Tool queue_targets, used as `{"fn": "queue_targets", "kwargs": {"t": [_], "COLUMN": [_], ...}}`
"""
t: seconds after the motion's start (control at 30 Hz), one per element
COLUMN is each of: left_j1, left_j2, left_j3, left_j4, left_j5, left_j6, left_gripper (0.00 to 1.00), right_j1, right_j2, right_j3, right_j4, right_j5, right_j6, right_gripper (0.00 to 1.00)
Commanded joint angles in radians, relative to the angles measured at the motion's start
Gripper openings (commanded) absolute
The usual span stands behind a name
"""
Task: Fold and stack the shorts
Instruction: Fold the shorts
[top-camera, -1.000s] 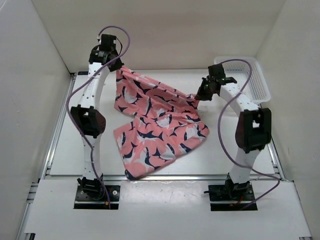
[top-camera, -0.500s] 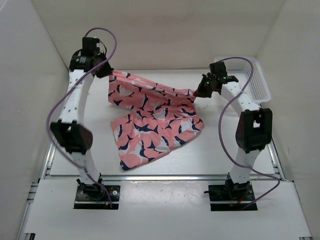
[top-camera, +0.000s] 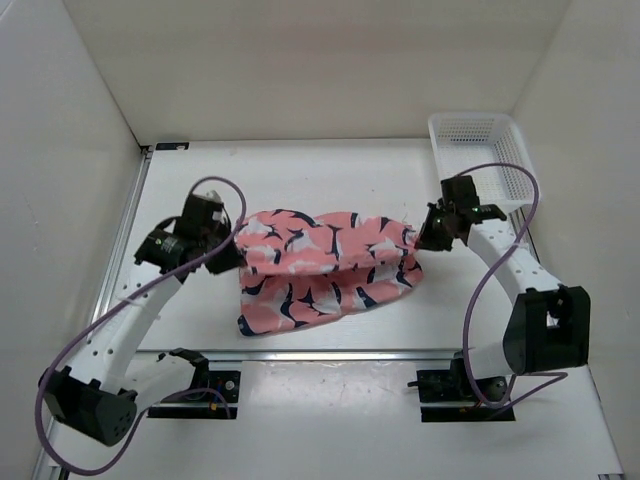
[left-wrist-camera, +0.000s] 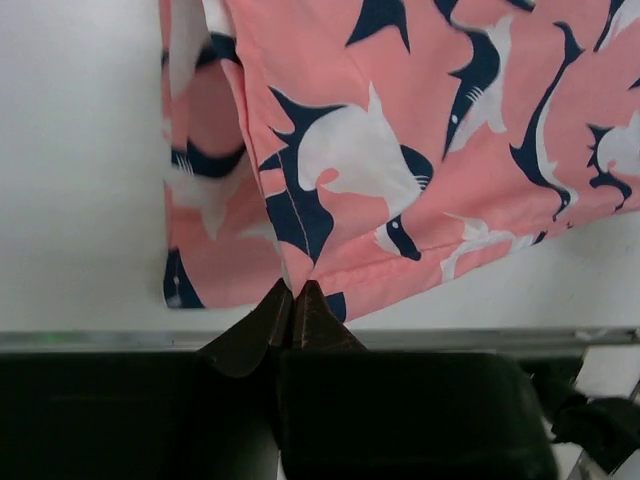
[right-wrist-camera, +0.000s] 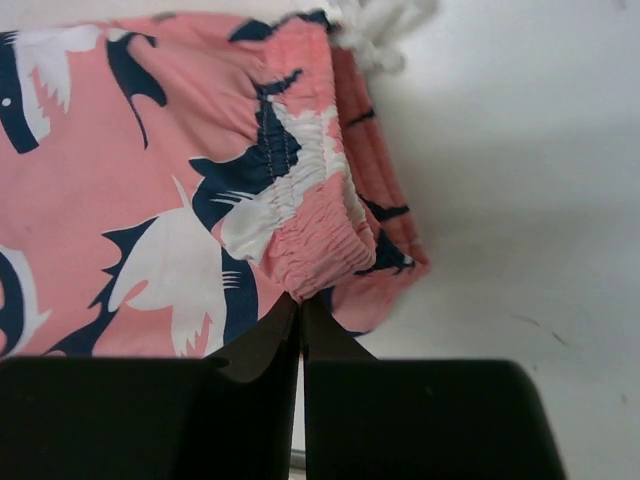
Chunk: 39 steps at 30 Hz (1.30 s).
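Observation:
The salmon-pink shorts (top-camera: 325, 265) with navy and white shark shapes lie doubled over near the table's front middle. My left gripper (top-camera: 236, 252) is shut on the shorts' left hem edge (left-wrist-camera: 300, 270), its jaws pinched together on the cloth. My right gripper (top-camera: 420, 238) is shut on the gathered elastic waistband (right-wrist-camera: 315, 245) at the shorts' right end. Both hold the upper layer low over the lower layer. The shorts fill most of the left wrist view (left-wrist-camera: 420, 150) and the left of the right wrist view (right-wrist-camera: 130, 220).
A white plastic mesh basket (top-camera: 485, 160) stands at the back right, just behind my right arm. The table's metal front rail (top-camera: 330, 352) runs close below the shorts. White walls enclose the left, back and right.
Both grippers have come down and toward the front with the shorts. The cloth, held spread and raised before, is now folded over itself on the table.

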Motion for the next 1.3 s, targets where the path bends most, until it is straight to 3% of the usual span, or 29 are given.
{"fn": "queue_targets", "kwargs": {"t": [0.0, 0.27, 0.43, 0.57, 0.6, 0.63, 0.67, 0.7, 0.73, 0.8, 0.97, 1.1, 1.27], "left_j1": [-0.082, -0.274, -0.306, -0.337, -0.346, -0.346, -0.346, -0.346, -0.332, -0.281, -0.132, 0.0, 0.092], "left_j2": [-0.087, -0.11, -0.11, -0.13, -0.141, -0.141, -0.141, -0.141, -0.127, -0.084, 0.095, 0.256, 0.448], "left_j3": [-0.101, -0.21, -0.276, -0.367, -0.412, -0.432, -0.441, -0.441, -0.399, -0.328, -0.132, -0.122, -0.124], "left_j4": [0.004, -0.054, -0.106, -0.092, -0.083, -0.071, -0.071, -0.071, -0.083, -0.103, -0.036, 0.093, 0.171], "left_j5": [0.005, -0.016, -0.037, 0.036, 0.056, 0.076, 0.091, 0.075, 0.052, -0.025, -0.117, -0.105, -0.085], "left_j6": [-0.131, -0.26, -0.326, -0.386, -0.396, -0.397, -0.397, -0.397, -0.38, -0.342, -0.167, -0.082, -0.042], "left_gripper": [0.1, 0.1, 0.1, 0.1, 0.42, 0.69, 0.87, 0.98, 1.0, 1.0, 0.91, 0.86, 0.78], "right_j1": [-0.007, -0.007, -0.007, -0.007, -0.007, -0.007, -0.007, -0.007, -0.017, -0.039, -0.121, -0.227, -0.227], "right_j2": [-0.064, -0.215, -0.288, -0.298, -0.298, -0.298, -0.298, -0.298, -0.298, -0.298, -0.285, -0.25, -0.232], "right_j3": [-0.066, -0.244, -0.298, -0.347, -0.347, -0.347, -0.357, -0.357, -0.357, -0.357, -0.4, -0.455, -0.52], "right_j4": [-0.039, -0.039, -0.053, -0.064, -0.064, -0.064, -0.064, -0.064, -0.064, -0.064, 0.0, 0.065, 0.135], "right_j5": [0.075, 0.085, 0.075, 0.066, 0.054, 0.054, 0.054, 0.054, 0.054, 0.071, -0.024, -0.174, -0.26], "right_j6": [-0.026, 0.038, 0.047, 0.072, 0.072, 0.083, 0.083, 0.092, 0.101, 0.101, 0.092, 0.092, 0.115], "right_gripper": [0.01, 0.01, 0.01, 0.04, 0.14, 0.51, 0.67, 0.8, 0.94, 1.0, 1.0, 0.98, 0.93]}}
